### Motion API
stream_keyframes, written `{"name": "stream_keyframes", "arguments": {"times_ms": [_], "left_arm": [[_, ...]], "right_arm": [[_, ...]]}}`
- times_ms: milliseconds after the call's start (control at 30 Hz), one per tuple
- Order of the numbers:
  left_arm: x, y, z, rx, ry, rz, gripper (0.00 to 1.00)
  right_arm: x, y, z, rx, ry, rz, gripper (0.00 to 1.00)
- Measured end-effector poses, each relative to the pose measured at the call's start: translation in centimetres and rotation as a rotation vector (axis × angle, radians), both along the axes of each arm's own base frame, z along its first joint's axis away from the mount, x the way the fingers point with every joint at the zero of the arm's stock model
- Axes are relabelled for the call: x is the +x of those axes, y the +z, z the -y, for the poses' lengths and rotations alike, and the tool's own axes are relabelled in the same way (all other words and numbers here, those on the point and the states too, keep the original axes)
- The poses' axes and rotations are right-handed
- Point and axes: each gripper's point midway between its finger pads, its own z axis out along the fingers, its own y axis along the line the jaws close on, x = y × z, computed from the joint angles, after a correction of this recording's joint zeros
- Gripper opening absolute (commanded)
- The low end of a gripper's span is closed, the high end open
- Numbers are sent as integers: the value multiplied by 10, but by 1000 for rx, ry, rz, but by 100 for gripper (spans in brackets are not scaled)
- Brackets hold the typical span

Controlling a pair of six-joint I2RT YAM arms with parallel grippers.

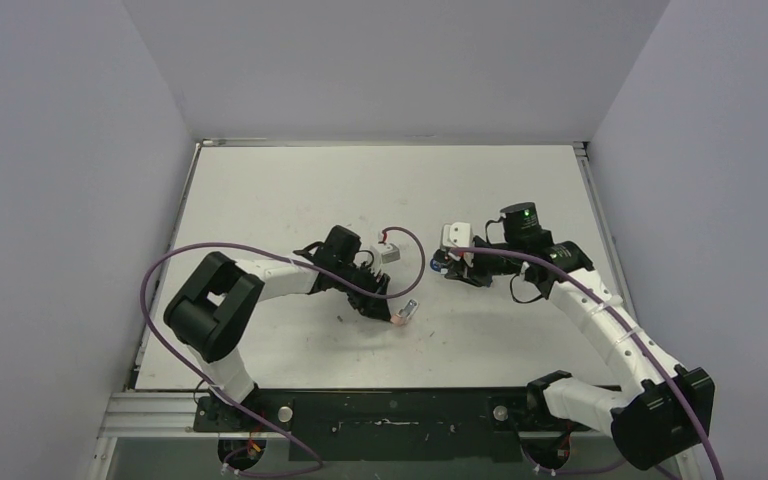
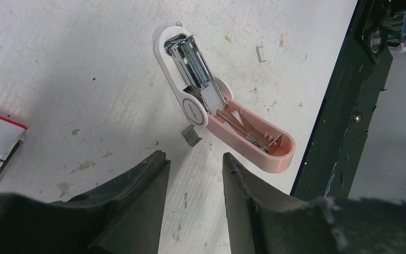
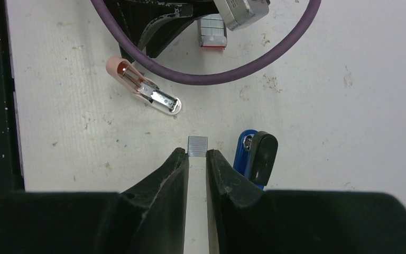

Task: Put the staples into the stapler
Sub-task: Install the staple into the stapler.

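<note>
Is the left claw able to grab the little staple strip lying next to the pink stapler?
Probably yes. The left claw is open, and the staple strip lies just past its tips with nothing between. The pink stapler sits close beside the strip, so it might get bumped.

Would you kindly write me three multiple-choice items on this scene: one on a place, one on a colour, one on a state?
1. Left wrist view: where does the loose staple strip lie? A in a box; B on the table beside the pink stapler; C in a hand.
2. What colour is the second stapler? A green; B yellow; C blue and black.
3. How is the pink stapler? A open; B shut; C standing upright.
Key: B, it rests flat by the pink shell; C, a blue part and a black part show; A, its metal channel lies bared.
</note>
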Motion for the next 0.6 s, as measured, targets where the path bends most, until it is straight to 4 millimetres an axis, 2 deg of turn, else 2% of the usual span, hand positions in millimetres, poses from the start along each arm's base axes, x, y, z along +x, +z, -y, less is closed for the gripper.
{"name": "stream_keyframes", "arguments": {"times_ms": [167,333,467,600], "left_arm": [[6,0,-5,0,21,-2,46],[28,11,-20,-26,86,18,50],[52,41,-30,-88,120,101,52],[82,81,-40,-160,132,230,53]], "right_arm": [[-2,-10,-1,-22,32,-13,9],[-13,-39,-11,-114,158,-63,10],[-12,-57,-25,-199,309,-68,13],[-1,-71,-32,-261,437,-56,13]]}}
